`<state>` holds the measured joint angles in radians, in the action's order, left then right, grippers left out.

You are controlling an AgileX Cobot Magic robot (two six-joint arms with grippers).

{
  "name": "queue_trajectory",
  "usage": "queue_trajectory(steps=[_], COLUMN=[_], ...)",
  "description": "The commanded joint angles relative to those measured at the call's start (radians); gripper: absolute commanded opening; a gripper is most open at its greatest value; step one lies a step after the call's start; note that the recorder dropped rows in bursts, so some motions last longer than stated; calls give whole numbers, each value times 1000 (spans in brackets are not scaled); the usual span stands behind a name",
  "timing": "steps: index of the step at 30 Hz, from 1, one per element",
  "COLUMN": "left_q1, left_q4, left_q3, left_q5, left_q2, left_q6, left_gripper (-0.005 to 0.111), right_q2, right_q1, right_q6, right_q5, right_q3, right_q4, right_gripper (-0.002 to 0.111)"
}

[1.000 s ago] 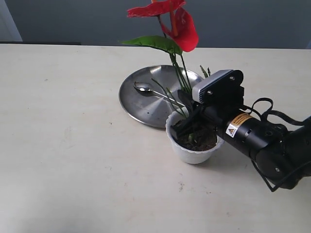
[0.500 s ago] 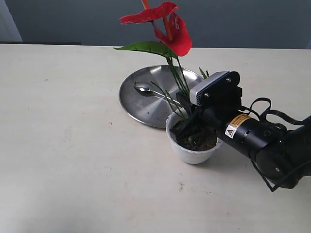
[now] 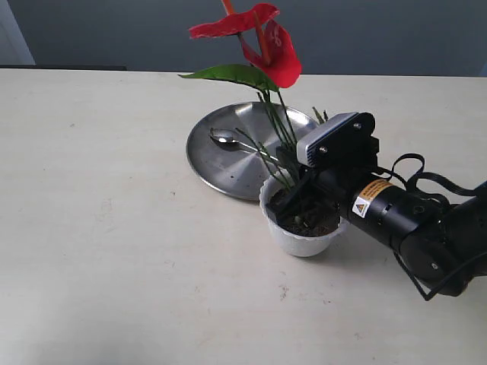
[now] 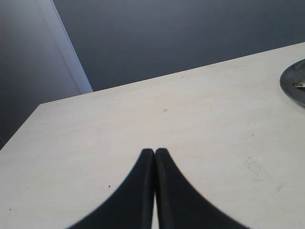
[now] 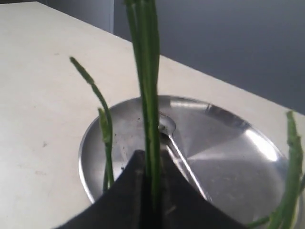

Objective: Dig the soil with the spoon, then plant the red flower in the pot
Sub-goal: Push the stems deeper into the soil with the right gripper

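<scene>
I have the right pincer (image 3: pixel 298 192) clamped narrow on the stems of the red flower (image 3: pixel 259 34), low down, right over the mouth of the pot (image 3: pixel 300 239). My right wrist view shows the stems (image 5: pixel 148 95) pinched between the two dark fingers and running straight up out of the grip, so the plant's long axis stands close to upright, blooms high above and the base down at the soil (image 3: pixel 316 220). Whether the base is actually seated in the earth, I cannot tell. The spoon (image 3: pixel 236 143) lies on the steel plate (image 3: pixel 221 171), just behind the pot. My left pincer (image 4: pixel 155 155) is closed and empty over bare worktop (image 3: pixel 99 228), well apart; the right arm is the one in place.
</scene>
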<state>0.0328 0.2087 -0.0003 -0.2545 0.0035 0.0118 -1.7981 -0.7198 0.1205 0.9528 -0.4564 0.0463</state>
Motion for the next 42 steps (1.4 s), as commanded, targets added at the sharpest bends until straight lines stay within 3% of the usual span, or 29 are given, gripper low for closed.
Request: queue_trajectory(steps=[1,2,3,11,16,42], left_q1=[-1,-1,-1,-1,-1,-1], left_q4=[-5,-5,-5,-5,-5,-5], left_q3=[0,0,0,0,0,0], left_q5=[11,11,11,11,11,11], left_q2=[-4,-4,-4,-4,-4,-4], left_q6=[-1,-1,-1,-1,-1,-1], left_gripper=[0,0,0,0,0,0], right_q2=[-24,-20,-20,11,44,129], right_q1=[2,2,2,2,2,0], right_q6=[-2,-6,-8,-8,-8,-8], right_q5=[-186,-186,-187,-198,-203,-225], right_q3=[26,26,26,45,53,72], right_q4=[38,40,40,51,51,7], right_gripper=[31,42,45,45,63,63])
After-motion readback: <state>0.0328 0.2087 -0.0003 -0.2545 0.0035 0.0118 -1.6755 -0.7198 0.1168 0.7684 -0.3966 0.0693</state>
